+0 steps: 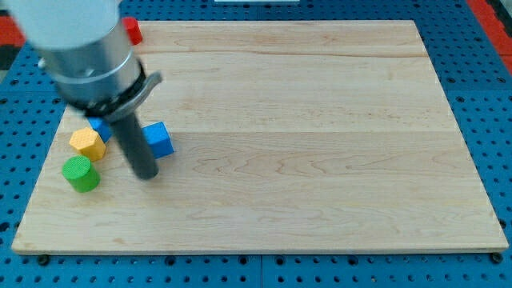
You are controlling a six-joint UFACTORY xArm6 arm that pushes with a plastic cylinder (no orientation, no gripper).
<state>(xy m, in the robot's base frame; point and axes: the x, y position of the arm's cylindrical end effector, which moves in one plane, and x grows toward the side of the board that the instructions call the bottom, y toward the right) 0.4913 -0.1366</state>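
My tip point(146, 174) rests on the wooden board at the view's left, just below and left of a blue cube point(158, 138), close to it or touching it. A yellow hexagonal block point(86, 143) lies to the tip's left, and a green cylinder point(81, 174) sits below that. Another blue block point(100, 128) peeks out from behind the rod, above the yellow one. A red block point(132, 30) sits near the board's top left corner, partly hidden by the arm.
The wooden board point(320, 144) lies on a blue perforated table point(496, 96). The grey arm body point(80, 48) covers the board's upper left part.
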